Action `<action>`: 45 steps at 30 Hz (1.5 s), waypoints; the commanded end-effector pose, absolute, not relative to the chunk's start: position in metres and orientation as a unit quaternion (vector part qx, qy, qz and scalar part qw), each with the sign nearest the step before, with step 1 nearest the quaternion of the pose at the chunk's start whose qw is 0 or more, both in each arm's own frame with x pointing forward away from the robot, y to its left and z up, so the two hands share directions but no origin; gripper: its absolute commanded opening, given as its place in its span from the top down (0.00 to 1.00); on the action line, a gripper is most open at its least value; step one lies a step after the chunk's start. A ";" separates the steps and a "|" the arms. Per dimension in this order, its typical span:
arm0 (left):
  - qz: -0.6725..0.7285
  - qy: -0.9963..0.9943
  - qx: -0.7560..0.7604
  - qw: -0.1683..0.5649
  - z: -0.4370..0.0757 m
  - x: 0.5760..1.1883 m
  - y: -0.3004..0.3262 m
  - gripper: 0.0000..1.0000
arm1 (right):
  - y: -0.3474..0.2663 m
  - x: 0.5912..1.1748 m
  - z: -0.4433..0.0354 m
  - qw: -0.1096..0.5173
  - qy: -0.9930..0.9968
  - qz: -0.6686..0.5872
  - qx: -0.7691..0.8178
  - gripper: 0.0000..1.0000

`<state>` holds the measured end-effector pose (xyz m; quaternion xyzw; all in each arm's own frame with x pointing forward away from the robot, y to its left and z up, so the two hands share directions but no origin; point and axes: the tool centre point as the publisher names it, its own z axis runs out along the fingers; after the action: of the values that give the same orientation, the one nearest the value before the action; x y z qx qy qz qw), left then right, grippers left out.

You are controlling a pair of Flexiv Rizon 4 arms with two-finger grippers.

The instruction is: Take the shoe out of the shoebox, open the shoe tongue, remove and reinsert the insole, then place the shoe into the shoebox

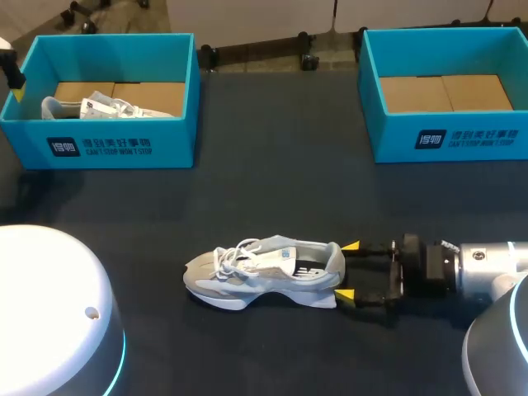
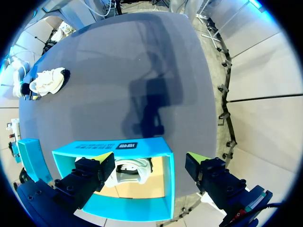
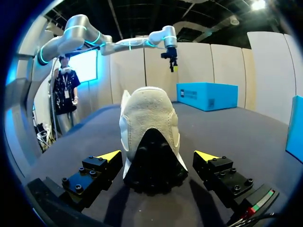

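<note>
Shoe (image 1: 264,272) stands on its sole on the table (image 1: 289,190), near the front middle, with its toe toward my left and its heel toward the right gripper (image 1: 349,271). That gripper lies low and level behind the heel. Its fingers (image 3: 94,172) are spread, one on each side of the heel, and I see no contact yet.

The left gripper (image 2: 151,161) hangs above the left box (image 2: 111,147), also spread and holding nothing. A second shoe (image 2: 132,171) lies in that box. The right box (image 1: 445,140) looks bare inside.

The step in hand seems to be taking the heel, either to steady the shoe for the tongue and insole work or to carry it.

- Slide forward just enough that both pads cover the stiff heel cup, not the soft collar above it.
- Stay centred, since an off-centre squeeze would likely turn the shoe on the cloth.
- Close gently, so the heel is held but the opening is not crushed shut.
- Stay low, so the sole keeps flat.
</note>
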<state>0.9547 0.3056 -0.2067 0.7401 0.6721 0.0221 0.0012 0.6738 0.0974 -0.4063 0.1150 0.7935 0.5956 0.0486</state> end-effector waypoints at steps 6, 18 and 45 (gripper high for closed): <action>0.023 0.672 0.740 0.001 -0.206 0.955 0.306 0.00 | 0.104 0.671 -0.405 0.047 0.799 0.589 0.113 0.00; 0.023 0.672 0.740 0.001 -0.206 0.955 0.306 0.00 | 0.107 0.674 -0.406 0.036 0.800 0.587 0.118 0.00; 0.023 0.672 0.740 0.001 -0.206 0.955 0.306 0.00 | 0.117 0.682 -0.414 0.018 0.801 0.588 0.112 0.00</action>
<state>0.9547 0.3056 -0.2067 0.7401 0.6721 0.0221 0.0012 0.6795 0.1137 -0.4123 0.1121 0.7992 0.5902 0.0170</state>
